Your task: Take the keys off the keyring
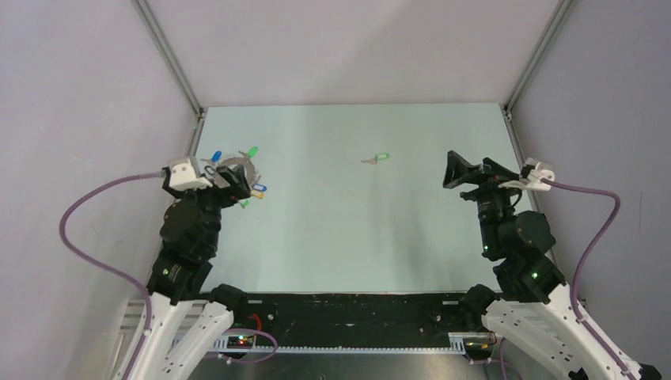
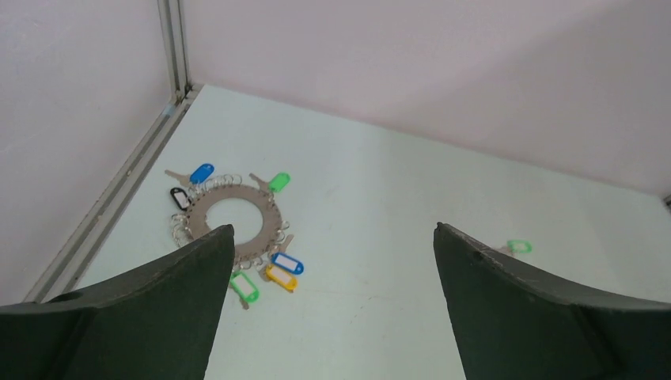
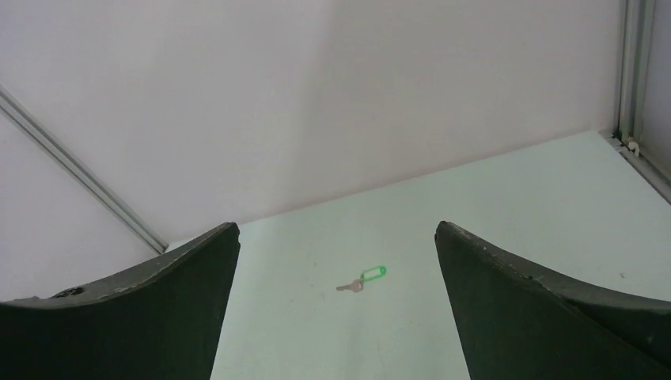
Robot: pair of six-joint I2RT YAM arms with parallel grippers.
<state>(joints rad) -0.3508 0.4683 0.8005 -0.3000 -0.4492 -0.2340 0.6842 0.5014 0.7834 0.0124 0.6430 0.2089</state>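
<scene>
The keyring [image 2: 262, 207] is a flat silver ring with small split rings round its rim, lying at the table's far left; it also shows in the top view [image 1: 235, 168]. Several keys with tags hang from it: blue [image 2: 202, 172], green [image 2: 278, 181], black [image 2: 180, 198], blue [image 2: 286, 263], yellow [image 2: 281, 278], green [image 2: 244, 286]. One loose green-tagged key [image 1: 377, 159] lies apart at mid-table, also in the right wrist view [image 3: 365, 277]. My left gripper [image 2: 334, 228] is open and empty, high above the table. My right gripper [image 3: 336, 226] is open and empty, raised at the right [image 1: 472, 168].
Pale walls with metal corner posts [image 1: 172, 59] close the table on three sides. The left frame rail [image 2: 119, 190] runs close beside the keyring. The loose green key is partly hidden behind my left gripper's right finger [image 2: 554, 317].
</scene>
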